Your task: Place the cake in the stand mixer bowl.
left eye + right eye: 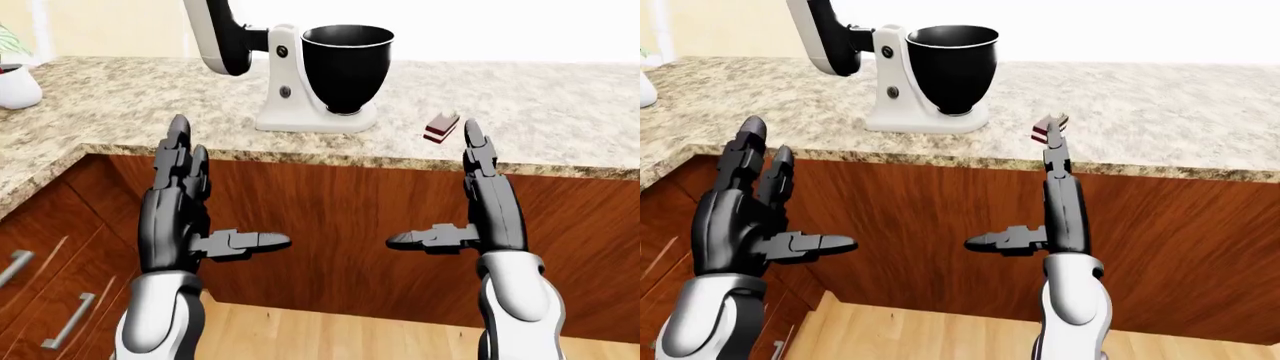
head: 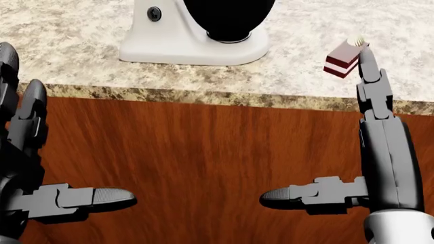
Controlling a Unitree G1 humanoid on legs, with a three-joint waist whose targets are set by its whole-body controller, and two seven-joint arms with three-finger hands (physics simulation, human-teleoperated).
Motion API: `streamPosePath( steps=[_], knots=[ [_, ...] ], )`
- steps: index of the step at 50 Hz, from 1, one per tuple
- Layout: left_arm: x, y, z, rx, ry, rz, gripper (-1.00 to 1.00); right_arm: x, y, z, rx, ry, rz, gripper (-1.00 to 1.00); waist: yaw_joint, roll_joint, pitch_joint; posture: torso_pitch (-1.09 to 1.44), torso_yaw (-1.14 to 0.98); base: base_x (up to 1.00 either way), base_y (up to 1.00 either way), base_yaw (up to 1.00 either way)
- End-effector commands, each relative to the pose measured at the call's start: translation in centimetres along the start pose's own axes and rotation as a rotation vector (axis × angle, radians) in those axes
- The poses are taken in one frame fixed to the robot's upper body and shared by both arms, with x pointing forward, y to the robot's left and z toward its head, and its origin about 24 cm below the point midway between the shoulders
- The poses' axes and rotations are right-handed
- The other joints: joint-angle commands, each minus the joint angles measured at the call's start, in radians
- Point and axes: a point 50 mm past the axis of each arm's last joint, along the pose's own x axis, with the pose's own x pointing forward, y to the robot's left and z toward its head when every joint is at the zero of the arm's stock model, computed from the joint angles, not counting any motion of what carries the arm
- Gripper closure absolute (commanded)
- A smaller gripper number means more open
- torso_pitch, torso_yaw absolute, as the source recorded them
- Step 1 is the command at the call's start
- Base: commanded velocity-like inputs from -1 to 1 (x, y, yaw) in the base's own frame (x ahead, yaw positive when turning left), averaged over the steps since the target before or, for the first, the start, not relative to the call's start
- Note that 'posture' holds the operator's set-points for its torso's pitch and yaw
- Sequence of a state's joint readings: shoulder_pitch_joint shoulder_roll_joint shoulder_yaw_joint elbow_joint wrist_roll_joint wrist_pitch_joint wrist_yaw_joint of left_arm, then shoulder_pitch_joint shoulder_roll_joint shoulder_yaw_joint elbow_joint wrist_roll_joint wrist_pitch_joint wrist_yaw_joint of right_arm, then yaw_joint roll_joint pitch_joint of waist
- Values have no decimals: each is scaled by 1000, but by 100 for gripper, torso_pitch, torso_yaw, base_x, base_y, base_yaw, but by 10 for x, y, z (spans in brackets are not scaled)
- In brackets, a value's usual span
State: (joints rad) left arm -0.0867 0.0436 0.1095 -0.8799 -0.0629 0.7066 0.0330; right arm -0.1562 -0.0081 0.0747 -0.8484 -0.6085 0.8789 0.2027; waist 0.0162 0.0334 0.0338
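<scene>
Fingers [image 1: 179, 150] spread on both hands; cake [image 1: 441, 127] on granite counter [image 1: 560, 127].

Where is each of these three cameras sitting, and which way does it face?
Left-eye view: on the head, facing downward, at the top the white stand mixer with black bowl on the speckled granite counter; both dark hands raised, open.
Right-eye view: its twin, nearly the same scene; left hand, right hand.
Head view: tilted downward at the reddish wooden cabinet face; hands at the edges.
All three share the layered cake slice by the right fingertip.
</scene>
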Motion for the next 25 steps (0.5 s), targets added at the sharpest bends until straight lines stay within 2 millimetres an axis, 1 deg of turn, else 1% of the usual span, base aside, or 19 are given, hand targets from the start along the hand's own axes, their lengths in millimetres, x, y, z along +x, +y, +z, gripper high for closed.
streamPosePath(
  steps=[1, 3, 4, 5, 6, 7, 8, 10, 11, 14, 16, 18, 19, 20, 21, 22, 23, 24, 25],
  knots=[
    [-1, -2, 13, -8, -74, -15, -100, -2, -5, 11, -6, -71, -32, -100, 1, 1, -4, 0, 0, 30, 0, 0],
    [0, -1, 14, -10, -77, -13, -100, -2, -5, 11, -8, -71, -34, -100, 6, -24, -4, 0, 0, 31, 0, 0],
    [0, 0, 15, -11, -79, -10, -100, -2, -5, 11, -8, -70, -34, -100, 8, -42, -8, 0, 0, 30, 0, 0],
    [0, 0, 15, -11, -81, -8, -100, -2, -5, 11, -8, -69, -33, -100, 9, -67, -16, 0, 0, 31, 0, 0],
    [0, 1, 17, -12, -84, -5, -100, -2, -4, 11, -9, -70, -33, -100, 6, -104, -29, 0, 0, 30, 0, 0],
    [-1, 3, 18, -15, -89, -2, -100, -2, -4, 12, -10, -70, -33, -100, -8, -66, -17, 0, 0, 31, 0, 0],
    [-1, 4, 21, -17, -96, 3, -100, -3, -5, 12, -12, -72, -34, -100, -2, -83, -8, 0, 0, 30, 0, 0],
    [-2, 6, 24, -20, -105, 10, -100, -3, -5, 13, -13, -73, -34, -100, -16, -79, -7, 0, 0, 30, 0, 0],
    [-3, 6, 26, -21, -108, 12, -100, -3, -5, 13, -14, -74, -34, -100, -16, -72, -10, 0, 0, 31, 0, 0],
    [-4, 7, 28, -23, -116, 14, -100, -4, -6, 14, -16, -76, -37, -100, -21, -47, 2, 0, 0, 30, 0, 0],
    [-5, 7, 29, -23, -118, 14, -100, -4, -6, 14, -17, -77, -37, -100, -26, -24, 6, 0, 0, 30, 0, 0],
    [-6, 8, 30, -25, -121, 15, -100, -5, -6, 14, -18, -77, -38, -100, -31, 14, -1, 0, 0, 30, 0, 0],
    [-6, 9, 31, -25, -123, 16, -100, -5, -6, 14, -18, -77, -38, -100, -33, 44, -14, 0, 0, 30, 0, 0],
    [-6, 9, 31, -26, -123, 17, -100, -5, -6, 14, -18, -77, -37, -100, -32, 55, -30, 0, 0, 30, 0, 0],
    [-6, 9, 31, -26, -123, 17, -100, -5, -6, 15, -17, -75, -38, -100, -18, 40, -10, 0, 0, 31, 0, 0],
    [-7, 9, 31, -25, -124, 17, -100, -5, -6, 15, -19, -77, -37, -100, -24, 54, 1, 0, 0, 31, 0, 0],
    [-8, 9, 33, -27, -126, 17, -100, -5, -5, 15, -19, -77, -37, -100, -15, 49, 3, 0, 0, 30, 0, 0],
    [-8, 10, 33, -28, -128, 17, -100, -5, -6, 15, -20, -77, -37, -100, -12, 43, -6, 0, 0, 30, 0, 0],
    [-8, 10, 33, -27, -128, 18, -100, -5, -6, 16, -21, -78, -38, -100, -11, 36, -9, 0, 0, 30, 0, 0]
  ],
)
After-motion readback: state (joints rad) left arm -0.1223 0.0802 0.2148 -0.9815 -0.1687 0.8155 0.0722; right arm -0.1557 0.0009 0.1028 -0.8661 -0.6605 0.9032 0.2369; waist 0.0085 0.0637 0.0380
